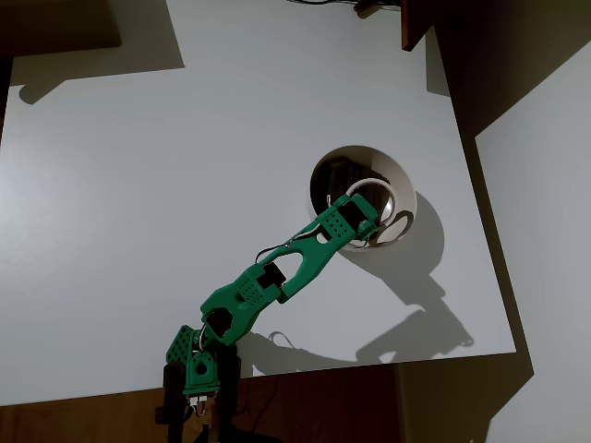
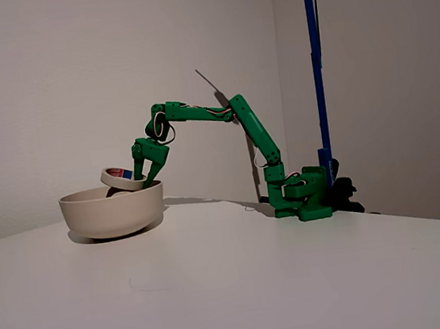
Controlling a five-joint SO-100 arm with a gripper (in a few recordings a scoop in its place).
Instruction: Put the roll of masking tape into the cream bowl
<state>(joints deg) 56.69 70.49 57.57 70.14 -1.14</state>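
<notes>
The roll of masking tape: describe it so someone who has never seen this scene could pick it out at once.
Find the white table, then the cream bowl on it, where the green arm reaches. Right over the bowl's rim, the arm's gripper holds the roll of masking tape, tilted. It is a small off-white ring, far smaller than the bowl.

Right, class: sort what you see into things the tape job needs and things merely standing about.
Needed:
- roll of masking tape, held tilted over the bowl
- cream bowl
- green arm's gripper, fingers on the roll

Standing about:
- blue pole behind the arm's base
- white table
</notes>
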